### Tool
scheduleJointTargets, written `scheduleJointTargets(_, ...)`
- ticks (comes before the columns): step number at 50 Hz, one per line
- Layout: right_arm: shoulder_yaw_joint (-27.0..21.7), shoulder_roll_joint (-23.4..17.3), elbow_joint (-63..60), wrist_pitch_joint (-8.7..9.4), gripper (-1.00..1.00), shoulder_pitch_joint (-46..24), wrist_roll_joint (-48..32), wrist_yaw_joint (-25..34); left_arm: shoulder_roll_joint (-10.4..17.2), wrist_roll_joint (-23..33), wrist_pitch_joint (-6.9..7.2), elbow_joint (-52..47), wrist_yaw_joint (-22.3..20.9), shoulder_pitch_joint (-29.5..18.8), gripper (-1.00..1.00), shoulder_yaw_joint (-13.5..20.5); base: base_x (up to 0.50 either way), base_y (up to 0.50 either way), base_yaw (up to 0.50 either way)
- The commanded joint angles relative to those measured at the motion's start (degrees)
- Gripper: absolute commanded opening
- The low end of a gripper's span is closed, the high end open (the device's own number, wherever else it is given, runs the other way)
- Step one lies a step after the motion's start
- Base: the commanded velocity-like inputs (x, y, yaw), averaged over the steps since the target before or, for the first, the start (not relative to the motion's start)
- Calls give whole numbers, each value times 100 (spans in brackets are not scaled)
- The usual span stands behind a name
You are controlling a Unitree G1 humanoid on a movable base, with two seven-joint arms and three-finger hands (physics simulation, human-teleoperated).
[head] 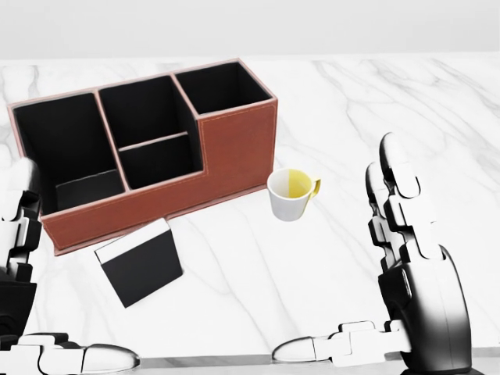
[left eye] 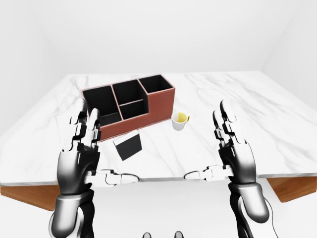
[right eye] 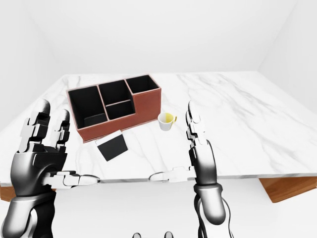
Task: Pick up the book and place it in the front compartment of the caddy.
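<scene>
Book (head: 139,268) stands upright on the bench (head: 391,101) just beside the caddy (head: 148,148), while both hands, left (left eye: 79,161) and right (head: 410,289), hover with fingers spread, empty, apparently ready to reach.

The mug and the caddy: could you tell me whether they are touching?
Apart. The head view shows the mug's base clear of the caddy, though its rim overlaps the caddy's right corner in the picture.

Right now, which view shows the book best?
The head view: the book is large there, with its dark cover and pale page edge clear, beside the caddy. Both eye views show it whole too, but small, between the open hands.
</scene>
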Motion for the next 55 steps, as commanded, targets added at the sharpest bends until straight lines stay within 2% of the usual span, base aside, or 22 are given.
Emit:
scheduleJointTargets(1,-6,0,5,0,98,2,7,6,1,-3,0,-12,-9,-6,100,24,50,0,0)
scheduleJointTargets(12,3,9,-24,0,98,6,10,1,11,-49,0,-45,2,-50,100,79,50,-10,0)
scheduleJointTargets(29,-39,5,-20,0,98,9,52,9,-3,-28,0,-53,-9,-20,100,63,43,-32,0)
scheduleJointTargets(43,-11,3,27,0,98,-9,19,2,21,-162,0,-200,4,-133,100,230,43,-2,0)
scheduleJointTargets(55,-34,19,-58,0,98,13,66,-22,19,-213,0,-295,-48,-164,100,320,2,0,0)
